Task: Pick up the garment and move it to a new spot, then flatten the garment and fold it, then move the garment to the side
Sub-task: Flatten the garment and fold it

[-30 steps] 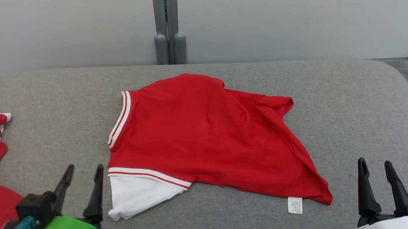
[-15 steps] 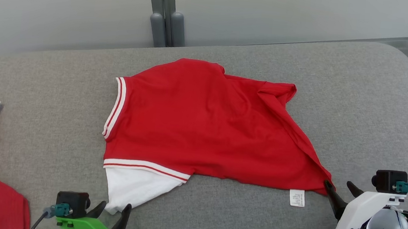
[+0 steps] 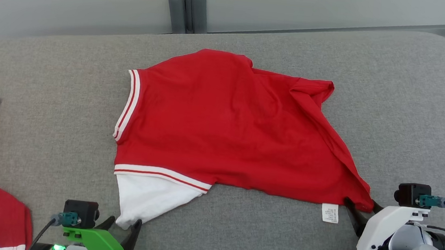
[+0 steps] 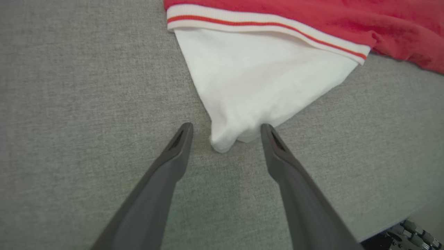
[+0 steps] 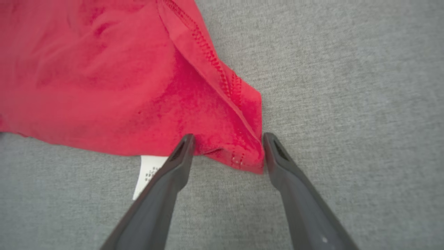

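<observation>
Garment [image 3: 227, 121] corners sit inside low, spread left hand [image 4: 226, 125] and right hand [image 5: 228, 135] (nothing gripped)

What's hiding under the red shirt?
A white layer pokes out from under the red shirt at the striped edge, and a small white label peeks out near its corner. The rest underneath is covered, so I can't tell.

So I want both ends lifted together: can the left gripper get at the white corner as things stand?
Probably yes: the left gripper is open, its fingers either side of the white corner, on the cushion, with nothing in the way.
</observation>
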Tool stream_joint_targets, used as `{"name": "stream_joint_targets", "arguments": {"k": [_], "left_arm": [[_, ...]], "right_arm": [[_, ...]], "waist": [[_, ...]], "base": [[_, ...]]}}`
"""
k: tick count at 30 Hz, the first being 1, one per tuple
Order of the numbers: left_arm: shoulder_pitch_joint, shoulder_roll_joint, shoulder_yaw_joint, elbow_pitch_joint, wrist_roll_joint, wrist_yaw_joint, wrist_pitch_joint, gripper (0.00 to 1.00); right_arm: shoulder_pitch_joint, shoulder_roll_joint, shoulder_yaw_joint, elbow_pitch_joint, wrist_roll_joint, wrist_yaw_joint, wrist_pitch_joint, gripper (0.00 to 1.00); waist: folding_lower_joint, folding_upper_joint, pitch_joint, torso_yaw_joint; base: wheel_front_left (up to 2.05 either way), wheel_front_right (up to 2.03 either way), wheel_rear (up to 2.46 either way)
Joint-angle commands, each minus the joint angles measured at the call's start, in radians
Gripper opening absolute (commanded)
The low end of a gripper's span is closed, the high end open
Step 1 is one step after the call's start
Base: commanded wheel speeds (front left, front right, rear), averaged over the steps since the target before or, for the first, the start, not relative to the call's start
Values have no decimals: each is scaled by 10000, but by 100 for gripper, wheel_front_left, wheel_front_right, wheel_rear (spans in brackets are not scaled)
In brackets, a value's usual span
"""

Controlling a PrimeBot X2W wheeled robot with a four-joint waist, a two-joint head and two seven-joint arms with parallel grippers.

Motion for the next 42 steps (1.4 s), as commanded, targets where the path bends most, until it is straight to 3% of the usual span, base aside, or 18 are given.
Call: {"name": "stream_joint_targets", "arguments": {"k": [1,2,5,7,8,9,10,11,12,21,29,35,42], "left_arm": [[-141,22,-6,29,-100,-91,67,100],[-150,14,-18,44,-139,-119,103,100],[-217,-27,-35,144,-221,-161,145,100],[-256,-44,-50,239,-256,-205,138,87],[-290,-49,-55,278,-262,-227,122,76],[-331,-65,-52,309,-285,-255,86,50],[-351,-73,-51,338,-310,-262,57,31],[-357,-76,-55,363,-327,-297,46,16],[-361,-77,-61,387,-352,-322,40,0],[-237,-7,34,206,-506,-485,-345,0],[-1155,440,264,-1184,-412,-676,-82,0],[-3897,875,547,-1175,-516,-1050,842,0],[-8703,976,404,736,-242,-1496,1632,0]], "right_arm": [[-102,-4,118,132,128,-3,-96,97],[-132,-14,170,183,175,-3,-152,87],[-204,-48,325,374,318,-3,-288,87],[-260,-53,455,495,411,-3,-358,73],[-295,-52,516,527,464,-3,-391,64],[-336,-48,591,558,537,-2,-435,49],[-363,-61,647,597,606,-2,-478,24],[-370,-85,701,633,658,-2,-507,6],[-381,-107,748,661,694,-3,-556,0],[-420,-433,1185,453,1214,-3,-1430,0],[-878,-945,1366,-779,1571,-2,-2120,0],[-2702,-1335,1665,-1664,1801,-2,-1647,0],[-6410,-1660,2005,-1934,2344,-2,-1093,0]], "waist": [[0,0,35,-1],[0,0,47,0],[0,0,96,17],[0,0,112,22],[0,0,122,24],[0,0,135,28],[0,0,148,32],[0,0,153,36],[0,0,154,41],[0,0,-109,60],[0,0,-35,121],[0,0,1048,85],[0,0,2921,129]], "base": [[0,0,0],[0,0,0],[0,0,0],[0,0,0],[0,0,0],[0,0,0],[0,0,0],[0,0,0],[0,0,0],[0,0,0],[0,0,0],[0,0,0],[0,0,0]]}}
